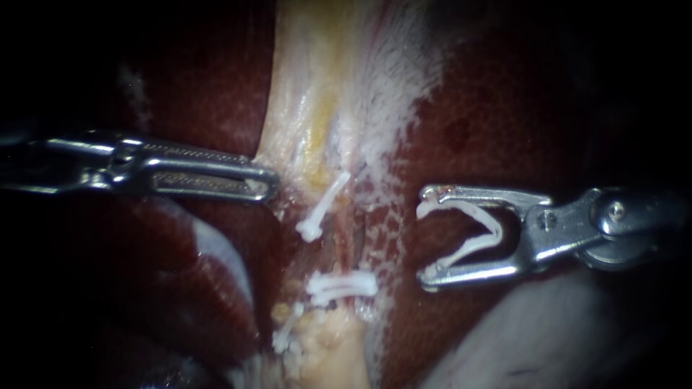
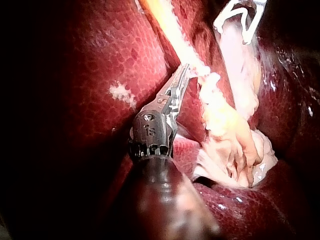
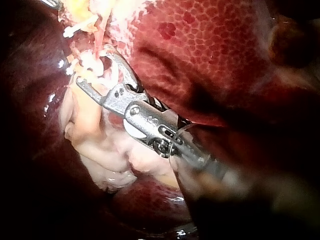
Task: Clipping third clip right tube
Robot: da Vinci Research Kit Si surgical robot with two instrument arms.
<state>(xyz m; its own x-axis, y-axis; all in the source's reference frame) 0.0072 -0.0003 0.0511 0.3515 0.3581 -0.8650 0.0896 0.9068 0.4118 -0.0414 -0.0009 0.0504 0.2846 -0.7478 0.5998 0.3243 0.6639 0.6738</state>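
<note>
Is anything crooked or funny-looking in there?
Yes. The upper clip sits slanted, while the lower clip lies straight across. Nothing else stands out. The right instrument holds a new clip in its jaws, apart from the others.

Left instrument (image 2: 183,76) seemingly grips pale tissue (image 2: 225,120); white clip (image 2: 222,16) ahead.

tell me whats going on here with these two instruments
The left instrument has its jaws shut on the edge of the pale tissue. The right instrument carries an open white clip between its jaws, which stand wide apart. It is over the liver, beside the tubes, and the clip is not yet around anything. An upper clip and a lower clip already sit on the tissue in the middle.
</note>
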